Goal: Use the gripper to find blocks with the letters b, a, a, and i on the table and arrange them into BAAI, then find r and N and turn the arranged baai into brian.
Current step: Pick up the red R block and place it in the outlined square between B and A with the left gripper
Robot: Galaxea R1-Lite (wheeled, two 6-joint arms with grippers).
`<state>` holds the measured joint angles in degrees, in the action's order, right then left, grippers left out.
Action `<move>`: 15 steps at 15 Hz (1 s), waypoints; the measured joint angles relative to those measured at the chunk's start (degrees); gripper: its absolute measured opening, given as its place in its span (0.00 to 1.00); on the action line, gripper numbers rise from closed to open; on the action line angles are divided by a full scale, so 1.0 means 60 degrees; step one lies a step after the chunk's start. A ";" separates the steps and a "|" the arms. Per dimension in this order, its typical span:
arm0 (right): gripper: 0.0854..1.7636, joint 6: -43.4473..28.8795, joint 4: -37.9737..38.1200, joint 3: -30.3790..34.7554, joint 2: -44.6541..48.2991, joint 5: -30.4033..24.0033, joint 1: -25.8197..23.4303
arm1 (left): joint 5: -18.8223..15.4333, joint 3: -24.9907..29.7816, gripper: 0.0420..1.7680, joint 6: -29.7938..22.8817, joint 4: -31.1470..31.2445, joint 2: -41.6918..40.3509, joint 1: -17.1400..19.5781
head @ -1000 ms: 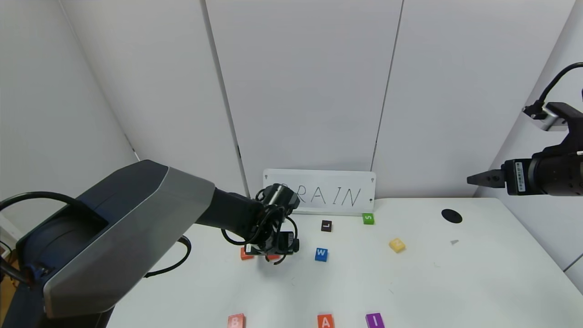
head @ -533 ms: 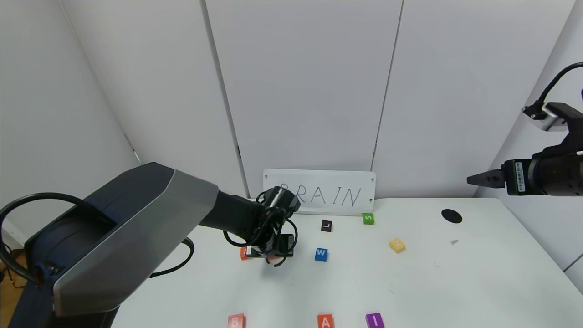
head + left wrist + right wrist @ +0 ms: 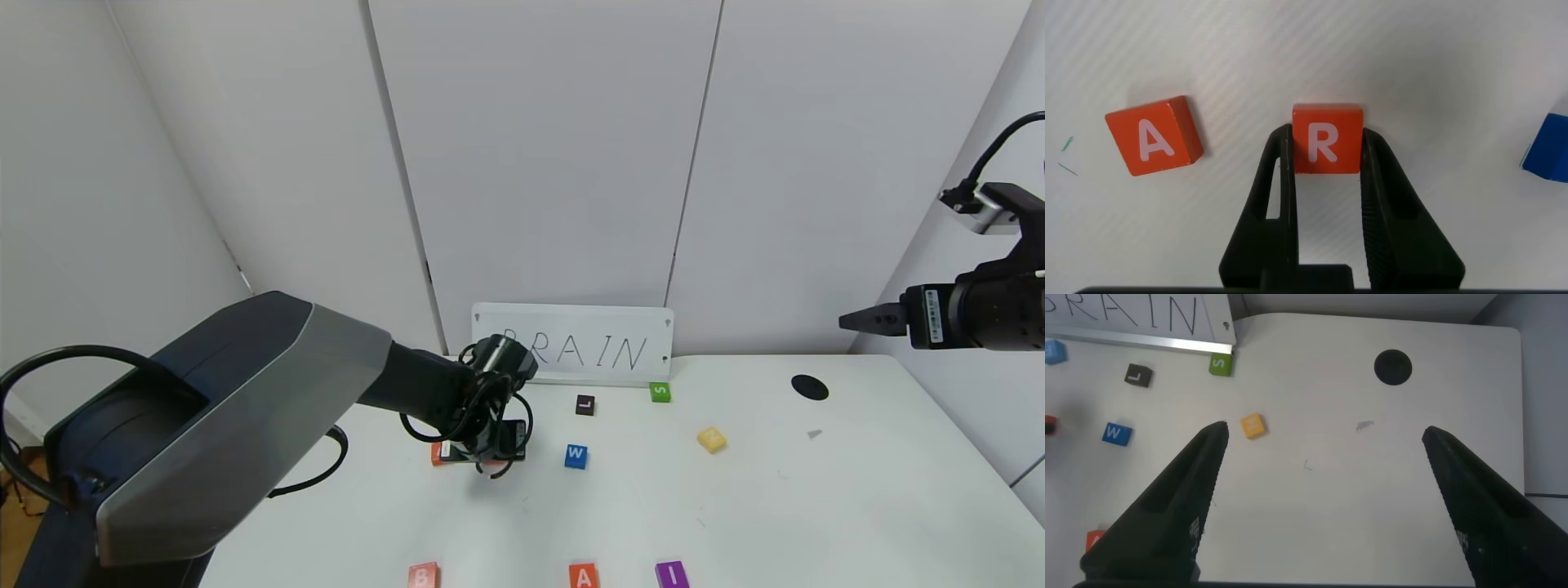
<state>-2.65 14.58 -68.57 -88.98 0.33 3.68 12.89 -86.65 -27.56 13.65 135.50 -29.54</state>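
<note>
Blocks for BAAI–BRIAN sit on the large white rectangular table [image 3: 816, 506] — orange-red B tile [image 3: 423, 575], orange-red A tile [image 3: 583, 576] and purple I tile [image 3: 671, 574] along its near edge. Left gripper [image 3: 1327, 163], mid-table, has its jaws clamped on the small orange-red R block [image 3: 1327, 137]; a second orange-red A tile [image 3: 1154, 145] lies just beside. Right gripper [image 3: 1319, 469] hangs wide open, parked high at right. Small yellow N block [image 3: 712, 439] lies well apart.

Risk: lifting could tilt the R, or brush the neighbouring A.

Only the left wrist view shows the grip — the arm hides it in the head view.
</note>
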 joint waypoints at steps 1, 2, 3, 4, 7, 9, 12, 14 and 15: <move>0.97 0.0000 0.0000 0.0000 0.0000 0.0000 0.0000 | 0.0000 0.0000 0.26 0.0000 0.0010 -0.0014 0.0000; 0.97 0.0000 -0.0008 -0.0006 0.0000 0.0004 0.0000 | 0.0000 0.0000 0.26 -0.0004 0.0014 -0.0030 0.0004; 0.97 -0.0004 -0.0008 -0.0006 0.0000 0.0000 -0.0012 | 0.0010 0.0000 0.26 -0.0037 0.0028 -0.0065 0.0000; 0.97 0.0000 -0.0008 -0.0010 0.0000 0.0004 -0.0012 | 0.0010 0.0016 0.26 -0.0110 0.0067 -0.0142 0.0000; 0.97 -0.0010 0.0000 -0.0022 0.0014 -0.0006 -0.0049 | 0.0014 0.0238 0.26 -0.0213 0.0297 -0.0670 -0.0043; 0.97 -0.0010 0.0004 -0.0024 0.0033 -0.0014 -0.0049 | 0.0014 0.0547 0.26 -0.0433 0.0681 -0.1140 -0.0079; 0.97 -0.0010 0.0000 -0.0024 0.0061 -0.0010 -0.0045 | -0.0008 0.1516 0.26 -0.0766 0.0679 -0.1855 -0.0248; 0.97 -0.0014 0.0000 -0.0024 0.0069 -0.0014 -0.0030 | 0.0000 0.2343 0.26 -0.1126 0.0575 -0.2383 -0.0488; 0.97 -0.0010 0.0000 -0.0022 0.0075 -0.0010 -0.0030 | 0.0018 0.2747 0.26 -0.1313 0.0494 -0.2649 -0.0662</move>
<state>-2.71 14.58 -68.71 -88.53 0.27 3.50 13.00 -70.17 -35.44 16.62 119.60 -33.51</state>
